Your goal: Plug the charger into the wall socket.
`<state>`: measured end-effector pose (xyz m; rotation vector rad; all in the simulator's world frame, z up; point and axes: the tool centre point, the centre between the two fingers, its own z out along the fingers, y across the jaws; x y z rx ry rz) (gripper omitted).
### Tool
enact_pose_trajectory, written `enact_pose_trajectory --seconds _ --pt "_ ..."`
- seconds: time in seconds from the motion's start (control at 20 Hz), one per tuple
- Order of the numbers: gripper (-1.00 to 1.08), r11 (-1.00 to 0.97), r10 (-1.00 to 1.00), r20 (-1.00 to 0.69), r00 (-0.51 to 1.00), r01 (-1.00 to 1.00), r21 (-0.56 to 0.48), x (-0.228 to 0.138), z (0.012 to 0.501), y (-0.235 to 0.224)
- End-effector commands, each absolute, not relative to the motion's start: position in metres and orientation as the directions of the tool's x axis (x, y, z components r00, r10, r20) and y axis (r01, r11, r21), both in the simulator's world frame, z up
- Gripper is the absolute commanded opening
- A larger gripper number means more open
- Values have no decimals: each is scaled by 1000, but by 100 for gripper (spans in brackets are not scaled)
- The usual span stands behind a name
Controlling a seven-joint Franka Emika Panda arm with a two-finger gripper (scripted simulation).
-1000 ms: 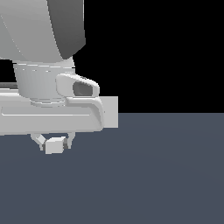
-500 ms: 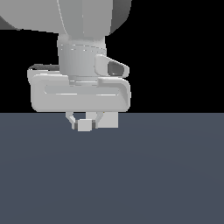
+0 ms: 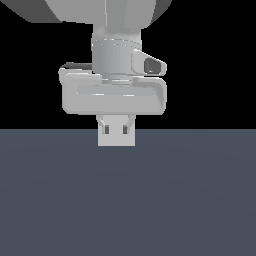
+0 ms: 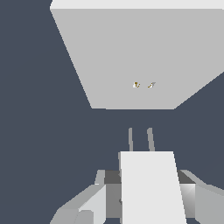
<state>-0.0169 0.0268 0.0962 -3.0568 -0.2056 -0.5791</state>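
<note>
Flat dark slate-blue floor (image 3: 190,200), plain, no texture, filled lower half of ext. view. Met pure black backdrop (image 3: 215,60) at straight horizon. Even, soft light. Same slate surface (image 4: 39,109) seen in wrist view.

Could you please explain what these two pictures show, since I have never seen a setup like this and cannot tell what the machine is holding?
This is a simulated robot arm with a two-fingered gripper at its end. One picture is taken from a camera off the arm, looking at the gripper head-on above a dark floor. The other comes from a camera on the wrist, looking along the fingers. The gripper is closed on the charger, a small whitish block with two thin prongs sticking out ahead. Beyond the prongs stands the wall socket, a light-grey square plate with two tiny holes. The prongs point toward it but have not reached it.
</note>
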Motion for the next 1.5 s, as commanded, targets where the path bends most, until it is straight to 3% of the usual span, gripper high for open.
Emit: enact_pose_trajectory --seconds 0.0,0.6,1.45 --pt "-100 -991 122 365 923 131 1 -15 99 23" --pt "-100 -992 120 365 923 129 0 -10 100 22" --pt "-100 -992 120 365 923 129 0 36 100 29"
